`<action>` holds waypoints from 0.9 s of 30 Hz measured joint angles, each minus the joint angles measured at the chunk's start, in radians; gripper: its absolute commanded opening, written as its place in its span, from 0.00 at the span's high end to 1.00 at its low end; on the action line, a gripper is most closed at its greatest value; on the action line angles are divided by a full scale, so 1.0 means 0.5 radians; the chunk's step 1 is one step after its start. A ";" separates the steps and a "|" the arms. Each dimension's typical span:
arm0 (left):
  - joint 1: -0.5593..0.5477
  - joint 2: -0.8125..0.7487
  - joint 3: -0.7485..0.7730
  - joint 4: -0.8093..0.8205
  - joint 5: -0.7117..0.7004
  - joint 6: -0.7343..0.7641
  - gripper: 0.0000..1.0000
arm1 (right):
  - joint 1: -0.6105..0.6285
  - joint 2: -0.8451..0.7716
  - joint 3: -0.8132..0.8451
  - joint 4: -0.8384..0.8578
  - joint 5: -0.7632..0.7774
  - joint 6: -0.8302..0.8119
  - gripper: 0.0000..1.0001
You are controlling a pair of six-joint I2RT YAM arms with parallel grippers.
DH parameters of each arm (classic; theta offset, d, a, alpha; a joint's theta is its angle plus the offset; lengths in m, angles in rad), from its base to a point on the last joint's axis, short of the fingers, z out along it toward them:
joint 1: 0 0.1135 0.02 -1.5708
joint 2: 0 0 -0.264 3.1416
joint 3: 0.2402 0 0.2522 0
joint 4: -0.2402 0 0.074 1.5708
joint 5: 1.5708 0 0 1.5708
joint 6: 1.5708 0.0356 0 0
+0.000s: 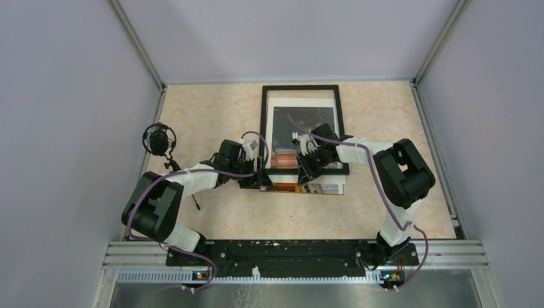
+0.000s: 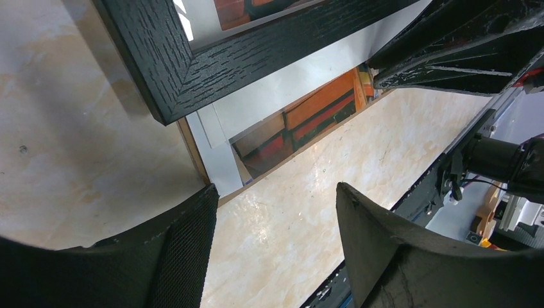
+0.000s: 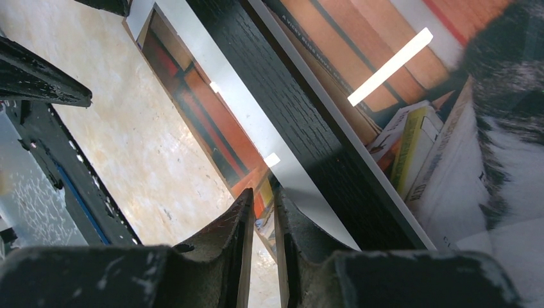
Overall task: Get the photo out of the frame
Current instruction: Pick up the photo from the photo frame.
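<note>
At the far left of the surface [image 1: 205, 109] a small round black object on a stand [image 1: 158, 139] sits well apart from the work. It has no part in this step.

My left end effector [image 2: 274, 189] hangs just beside the near-left corner of the frame [image 2: 173, 77]. It is released, its fingers [image 2: 186, 244] spread wide with only bare surface between them, and it holds nothing. The frame lies flat with its long side running away from me.

The photo [image 2: 289, 122] is partly out. A strip of white margin and orange book spines sticks out past the frame's near rail and rests on the surface, while the rest of the print lies under the black border.

To the right, my right end effector [image 3: 263, 196] is at that exposed near edge. Its fingers are clenched almost together, with the thin sheet running between them, but they have not yet closed on the photo.

I take the step in hand to be the draw-out itself, with the print part-way free. Once the right fingers close, the next move calls for a straight, level pull towards my bases along the frame's long side, so the paper does not crease or snag on the rail. My left end effector looks well placed to press the near corner down if the frame starts to slide with the print.
</note>
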 measured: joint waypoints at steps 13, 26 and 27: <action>-0.081 0.108 0.021 0.195 0.070 -0.040 0.27 | 0.041 0.015 0.008 0.034 -0.011 0.000 0.81; -0.111 0.156 0.020 0.285 0.097 -0.082 0.29 | 0.080 -0.146 -0.193 0.224 -0.057 0.001 0.54; -0.111 0.157 0.020 0.288 0.096 -0.086 0.29 | 0.083 -0.200 -0.249 0.250 -0.039 -0.003 0.52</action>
